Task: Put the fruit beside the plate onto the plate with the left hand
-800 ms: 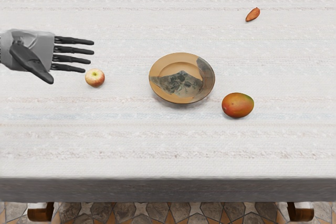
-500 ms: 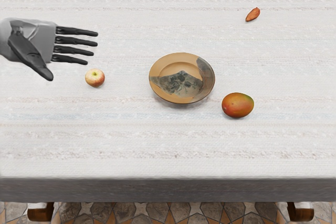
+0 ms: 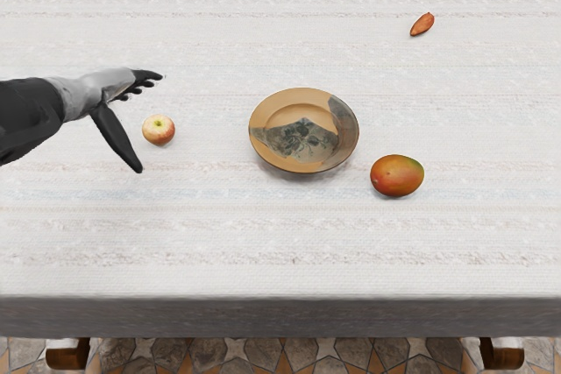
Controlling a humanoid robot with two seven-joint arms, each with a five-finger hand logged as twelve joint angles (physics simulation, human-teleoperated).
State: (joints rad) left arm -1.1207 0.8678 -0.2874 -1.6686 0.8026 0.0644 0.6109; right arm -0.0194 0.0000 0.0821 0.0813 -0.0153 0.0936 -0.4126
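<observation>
The left hand reaches in from the left edge of the white cloth-covered table, turned edge-on, with its fingers extended rightward, its thumb pointing toward the near edge, and nothing held; 0.5 s ago its open palm faced the camera. The small round red-yellow apple sits just right of the thumb, stem dimple up, with no marked long axis and well left of the brown glazed ceramic plate at table centre. The oval red-orange mango lies just beside the plate's near right rim, its long axis parallel to the near edge; neither fruit has moved.
</observation>
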